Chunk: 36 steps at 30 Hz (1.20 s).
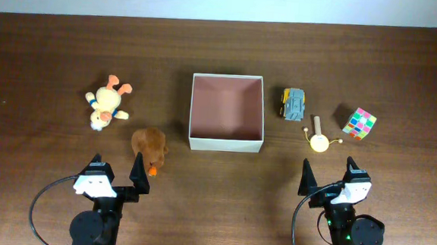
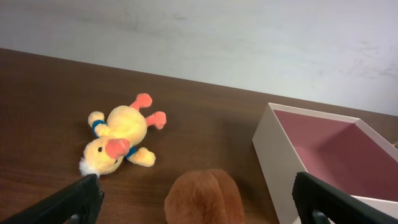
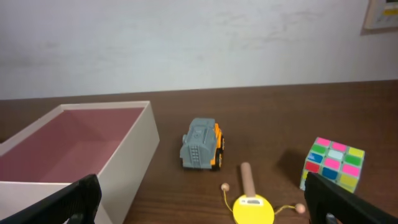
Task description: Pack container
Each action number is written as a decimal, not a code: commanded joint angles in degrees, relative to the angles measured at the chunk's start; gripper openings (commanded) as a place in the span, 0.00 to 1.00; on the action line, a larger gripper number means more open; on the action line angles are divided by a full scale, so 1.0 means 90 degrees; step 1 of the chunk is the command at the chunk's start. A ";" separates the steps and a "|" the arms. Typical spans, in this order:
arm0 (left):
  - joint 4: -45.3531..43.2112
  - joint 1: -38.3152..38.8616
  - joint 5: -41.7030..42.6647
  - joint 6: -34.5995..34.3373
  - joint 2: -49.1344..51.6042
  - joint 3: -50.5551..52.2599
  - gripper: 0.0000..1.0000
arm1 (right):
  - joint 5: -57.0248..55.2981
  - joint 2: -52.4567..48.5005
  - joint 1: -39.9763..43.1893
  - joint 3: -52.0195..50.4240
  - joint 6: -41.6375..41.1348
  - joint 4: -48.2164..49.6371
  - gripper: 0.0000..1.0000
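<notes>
Both jaws: spread wide, gripping nothing.
Box [image 1: 225, 143]: on the surface [image 1: 55, 52], ahead of and between the two pairs of jaws, open side up.
Left jaws: brown plush [image 1: 148, 144] just ahead; duck [image 1: 107, 106] farther ahead, to the left.
Right jaws: yellow rattle [image 1: 320, 142] just ahead; truck [image 1: 293, 103] beyond it; cube [image 1: 359, 123] ahead-right.

**Soft, even light; nearest things blurred**

Light falls evenly from above on the dark tabletop [image 1: 47, 59], and the wood looks matte. Ahead of the right hand [image 3: 199, 190], the colored cube [image 3: 334, 163] casts a soft shadow to its left. Both wrist views are slightly grainy. The left hand [image 2: 199, 205] has dark, unfocused fingers [image 2: 71, 202] at the lower corners. The brown plush [image 2: 202, 198] just ahead of it looks soft.
</notes>
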<state>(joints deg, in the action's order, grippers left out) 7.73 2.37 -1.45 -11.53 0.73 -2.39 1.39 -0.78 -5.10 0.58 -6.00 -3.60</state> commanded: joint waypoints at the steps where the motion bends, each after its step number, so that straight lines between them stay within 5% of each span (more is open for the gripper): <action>1: -0.0002 -0.0032 0.0070 0.0124 -0.0041 0.0049 0.99 | 0.0529 0.0066 0.0029 -0.0027 -0.0032 0.0233 0.99; 10: -0.0002 -0.0032 0.0070 0.0124 -0.0044 0.0049 0.99 | 0.0855 -0.0991 0.0032 0.1659 -0.0029 -0.1093 0.99; 24: -0.0002 -0.0032 0.0073 0.0124 -0.0044 0.0049 0.99 | 0.0818 -0.8769 0.0029 0.9449 -0.0032 -0.6499 0.99; 29: -0.0002 -0.0034 0.0073 0.0124 -0.0041 0.0046 0.99 | 0.1059 -1.0525 0.0029 1.0520 0.0002 -0.6856 0.99; 36: -0.0002 -0.0032 0.0073 0.0124 -0.0041 0.0049 0.99 | 0.0699 -1.1633 0.0029 1.0681 -0.0296 -0.6144 0.99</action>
<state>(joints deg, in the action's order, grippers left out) 7.73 2.37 -1.45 -11.53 0.62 -2.28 10.31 -103.28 -5.06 94.74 -6.35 -60.58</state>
